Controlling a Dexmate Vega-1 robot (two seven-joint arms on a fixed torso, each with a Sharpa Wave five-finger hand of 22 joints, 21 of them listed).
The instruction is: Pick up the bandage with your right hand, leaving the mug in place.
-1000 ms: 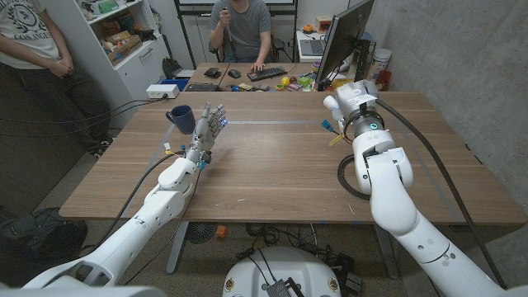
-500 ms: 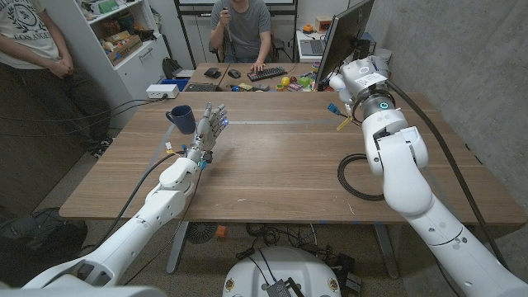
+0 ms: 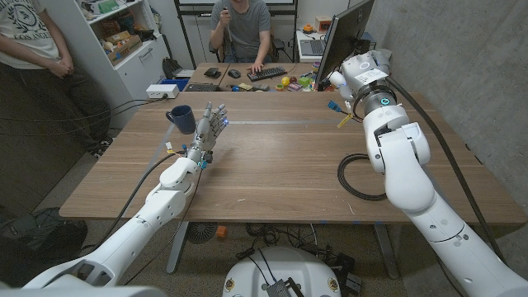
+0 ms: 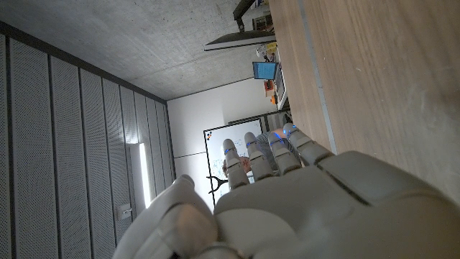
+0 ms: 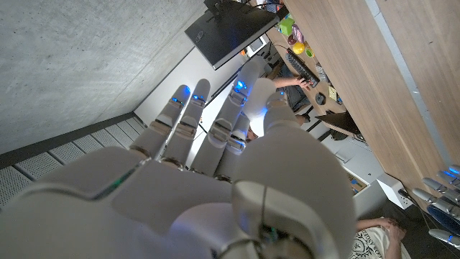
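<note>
Mug [image 3: 181, 117] just beside left hand [image 3: 210, 126]

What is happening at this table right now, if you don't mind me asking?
A two-armed robot has picked up a bandage at the wooden table. Its right hand is raised near the far right edge, fingers extended and holding the bandage as the right wrist view shows. The left hand stands open beside the blue mug, not gripping it. A person sits at a desk behind.
</note>
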